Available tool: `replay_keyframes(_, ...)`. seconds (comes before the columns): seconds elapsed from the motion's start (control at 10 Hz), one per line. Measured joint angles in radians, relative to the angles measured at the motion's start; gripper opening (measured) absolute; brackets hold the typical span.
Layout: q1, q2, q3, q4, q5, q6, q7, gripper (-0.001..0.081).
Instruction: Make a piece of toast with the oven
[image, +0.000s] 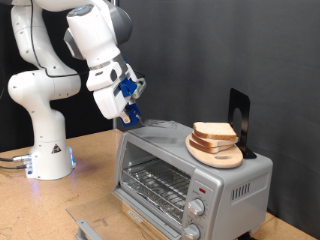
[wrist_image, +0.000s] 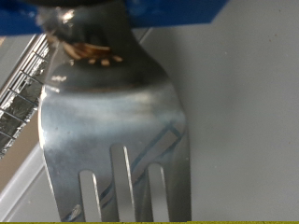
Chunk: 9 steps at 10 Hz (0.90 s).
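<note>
A fork (wrist_image: 112, 121) is clamped in the gripper (image: 131, 113), tines sideways, likely for lifting bread. The slices of bread are stacked on a plate (image: 214, 155) beside the gripper, on the oven (image: 190, 170), whose door is open.

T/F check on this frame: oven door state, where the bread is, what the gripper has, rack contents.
1. The oven door is closed. False: it hangs open, showing the wire rack.
2. Bread slices sit on a round wooden plate on top of the oven. True.
3. The gripper holds a metal fork. True: the wrist view shows the fork running out from it.
4. A slice lies on the wire rack. False: the visible rack is bare.
5. The gripper hovers over the plate. False: it is above the oven's end at the exterior view's left, away from the plate.
</note>
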Motion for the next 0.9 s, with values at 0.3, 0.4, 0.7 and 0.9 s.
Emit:
replay_keyframes(0.3,0.000,0.004,0.016,0.000,0.003,0.012,0.012,0.0365)
replay_keyframes(0.4,0.000,0.008,0.023,0.000,0.003,0.017,0.022,0.0365)
replay_keyframes(0.7,0.000,0.029,0.051,0.000,0.003,0.051,0.057,0.0365)
replay_keyframes(0.9,0.003,0.046,0.066,0.000,0.019,0.076,0.061,0.0365)
